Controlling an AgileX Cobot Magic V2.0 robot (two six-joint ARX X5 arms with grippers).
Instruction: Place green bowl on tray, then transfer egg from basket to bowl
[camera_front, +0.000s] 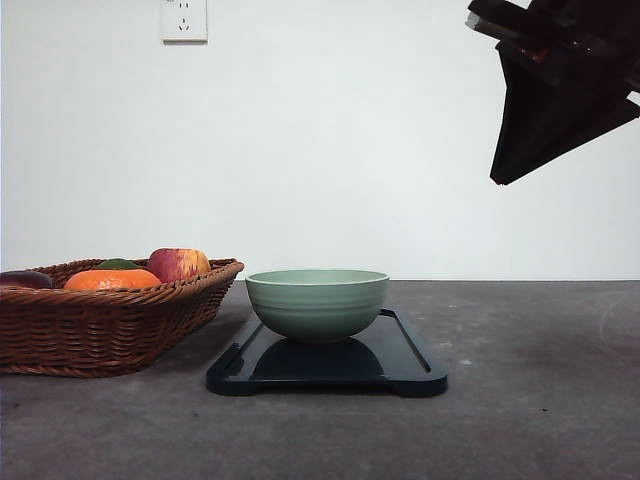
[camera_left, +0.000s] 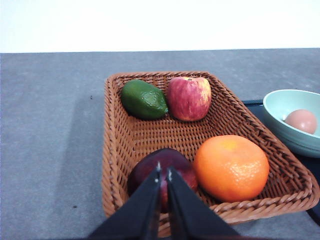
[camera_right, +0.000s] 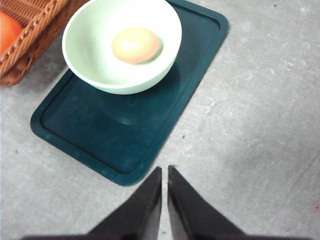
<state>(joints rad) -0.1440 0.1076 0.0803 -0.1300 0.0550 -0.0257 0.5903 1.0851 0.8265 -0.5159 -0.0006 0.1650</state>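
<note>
The green bowl (camera_front: 317, 301) stands on the dark tray (camera_front: 410, 372) in the middle of the table. The egg (camera_right: 135, 45) lies inside the green bowl (camera_right: 95, 60), which rests on the tray (camera_right: 120, 135); the egg (camera_left: 301, 121) also shows in the bowl (camera_left: 280, 107) from the left wrist. The wicker basket (camera_front: 90, 330) sits to the left of the tray. My left gripper (camera_left: 163, 172) is shut and empty just short of the basket (camera_left: 125, 145), pointing towards a dark purple fruit. My right gripper (camera_right: 164, 171) is shut and empty above the table beside the tray; its arm (camera_front: 550, 90) is high at the right.
The basket holds an orange (camera_left: 231, 167), a red-yellow apple (camera_left: 189, 98), a green avocado (camera_left: 144, 99) and a dark purple fruit (camera_left: 162, 172). Grey table surface lies open right of the tray (camera_front: 540, 380). A white wall with a socket (camera_front: 184, 20) stands behind.
</note>
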